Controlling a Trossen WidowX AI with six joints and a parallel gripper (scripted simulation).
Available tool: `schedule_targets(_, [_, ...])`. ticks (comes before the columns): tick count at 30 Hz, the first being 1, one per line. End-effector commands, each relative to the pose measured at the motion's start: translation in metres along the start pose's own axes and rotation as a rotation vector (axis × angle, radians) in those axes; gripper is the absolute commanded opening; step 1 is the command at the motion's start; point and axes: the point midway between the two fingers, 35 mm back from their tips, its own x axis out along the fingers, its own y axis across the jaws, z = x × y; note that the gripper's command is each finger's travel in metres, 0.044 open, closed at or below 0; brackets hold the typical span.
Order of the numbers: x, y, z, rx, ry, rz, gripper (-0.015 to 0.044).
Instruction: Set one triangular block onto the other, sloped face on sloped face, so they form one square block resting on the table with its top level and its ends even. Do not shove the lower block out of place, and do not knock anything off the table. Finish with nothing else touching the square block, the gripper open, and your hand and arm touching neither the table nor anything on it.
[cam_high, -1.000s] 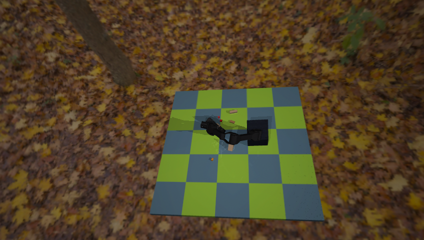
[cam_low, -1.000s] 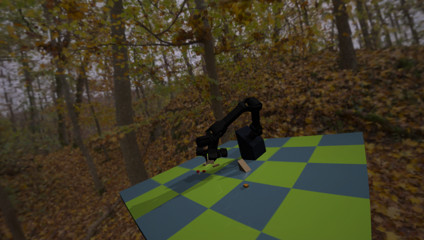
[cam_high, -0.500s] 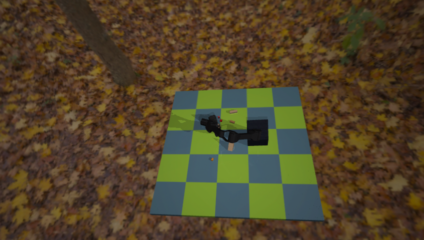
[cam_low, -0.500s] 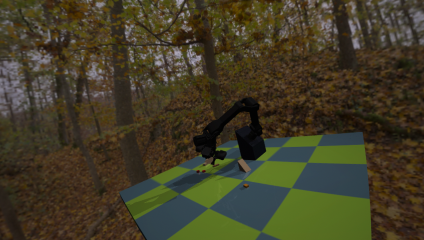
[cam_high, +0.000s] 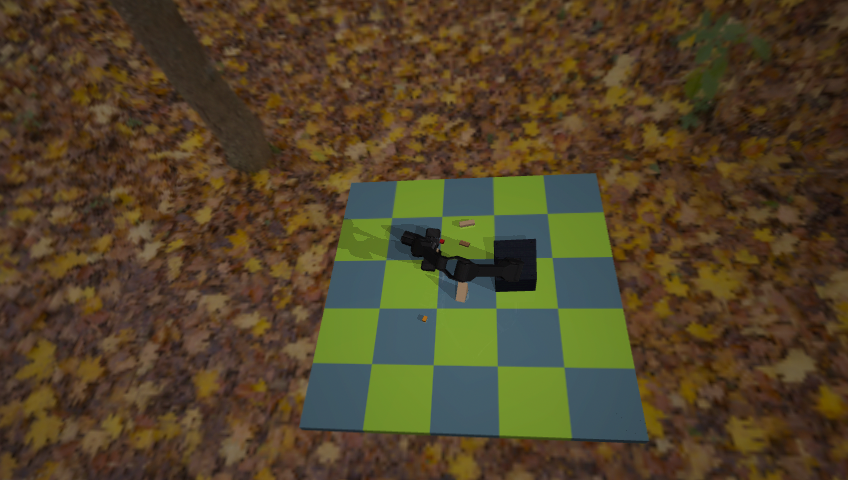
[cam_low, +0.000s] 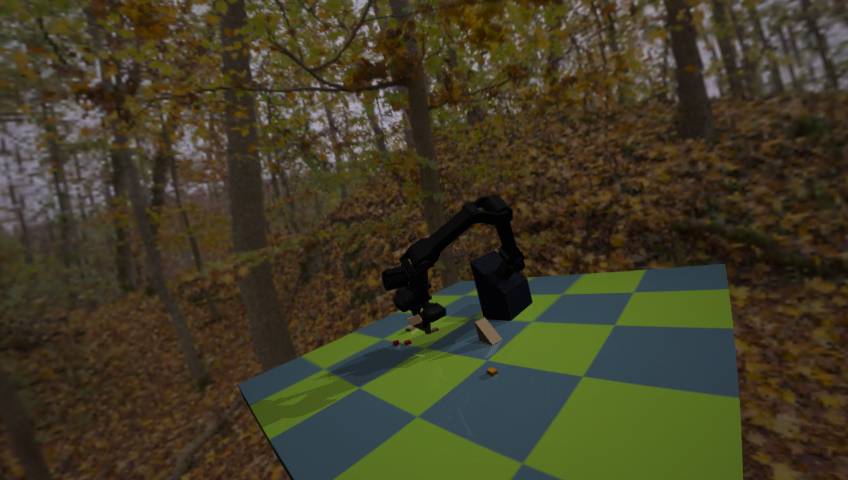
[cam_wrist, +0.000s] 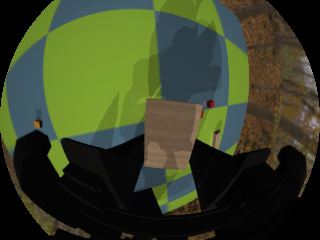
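Note:
My gripper (cam_low: 424, 328) (cam_wrist: 167, 138) is shut on a light wooden triangular block (cam_low: 414, 320) (cam_wrist: 172, 130), held above the table (cam_high: 523, 398) (cam_low: 666, 356). In the wrist view a broad rectangular face of it fills the gap between the fingers; its sloped face cannot be told for certain. The other triangular block (cam_high: 461, 292) (cam_low: 487, 331) rests on the table, apart from the gripper, with a slanted face showing in the exterior view. In the top view the arm passes close over its upper end in the picture, and the held block is hidden.
A tan bar (cam_high: 467, 223) (cam_wrist: 216, 139) and a smaller brown bar (cam_high: 464, 243) lie on the arm's far side. Two red pieces, one nearer the gripper (cam_low: 407, 342) and another (cam_low: 395, 342), lie below it. An orange cube (cam_high: 424, 318) (cam_low: 492, 371) (cam_wrist: 38, 124) and the dark base (cam_high: 515, 279) (cam_low: 505, 297) also stand there.

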Motion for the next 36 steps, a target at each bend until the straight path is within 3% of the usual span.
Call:
schedule_targets(1, [-0.0024, -0.0011, 0.0032, 0.106, -0.004, 0.024, 0.0000])
schedule_targets(36, [-0.0091, -0.0090, 0.0072, 1.271, 0.172, 0.266, 0.0000])
